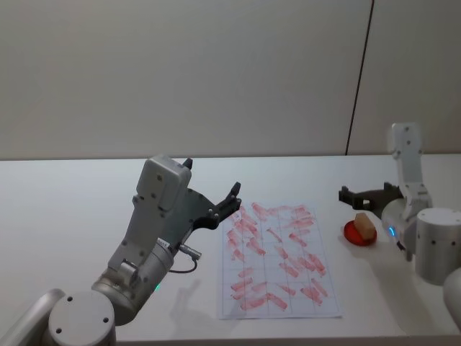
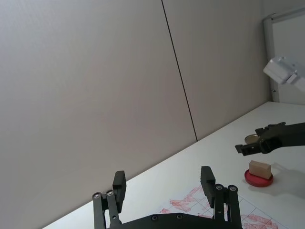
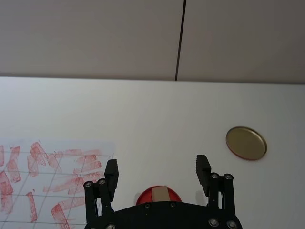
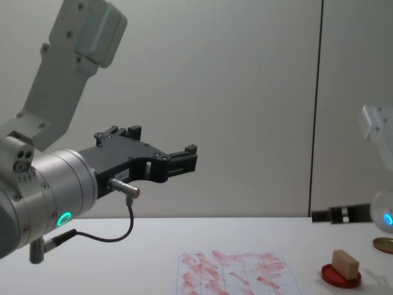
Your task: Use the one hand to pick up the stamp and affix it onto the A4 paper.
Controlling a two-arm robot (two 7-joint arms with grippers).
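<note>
The stamp (image 1: 365,225) is a small light-brown wooden block resting on the red round ink pad (image 1: 358,234), right of the A4 paper (image 1: 277,263), which is covered in red stamp marks. My right gripper (image 1: 360,196), with the blue-lit ring, hovers open just above and behind the stamp, apart from it. In the right wrist view its fingers (image 3: 111,172) stand wide apart, with the stamp (image 3: 161,193) low between them. The chest view shows the stamp (image 4: 345,263) below the right gripper (image 4: 328,215). My left gripper (image 1: 216,205) hangs open in the air over the paper's left edge.
A gold round lid (image 3: 246,142) lies flat on the white table (image 1: 72,216) beyond the ink pad. The left arm's big grey body (image 1: 144,252) rises left of the paper. A pale wall stands behind the table.
</note>
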